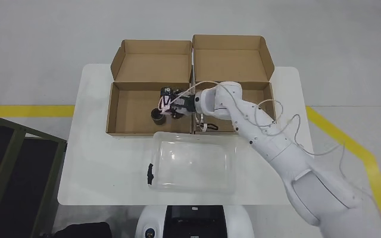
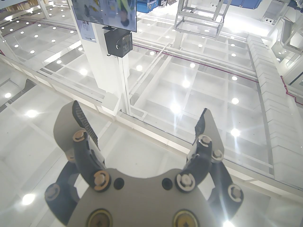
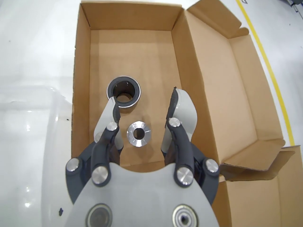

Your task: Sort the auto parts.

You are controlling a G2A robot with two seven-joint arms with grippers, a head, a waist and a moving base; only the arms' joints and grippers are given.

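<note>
Two parts, black bushing (image 3: 123, 92) and silver ring (image 3: 139, 133), in cardboard box (image 3: 132, 53) below right end effector (image 3: 144, 94), fingers (image 3: 183, 109) spread.

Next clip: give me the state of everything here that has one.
Left box: lid open, two parts inside.
Right box: lid open.
Black ring: on the box floor, ungripped.
Silver part: beside the ring, ungripped.
Right end effector: open, empty, above those parts.
Left end effector: open, empty, pointing upward.
Clear bin: looks empty.

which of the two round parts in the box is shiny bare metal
The smaller silver part, below the open right gripper; the larger ring beside it is dark with a black rim.
</note>
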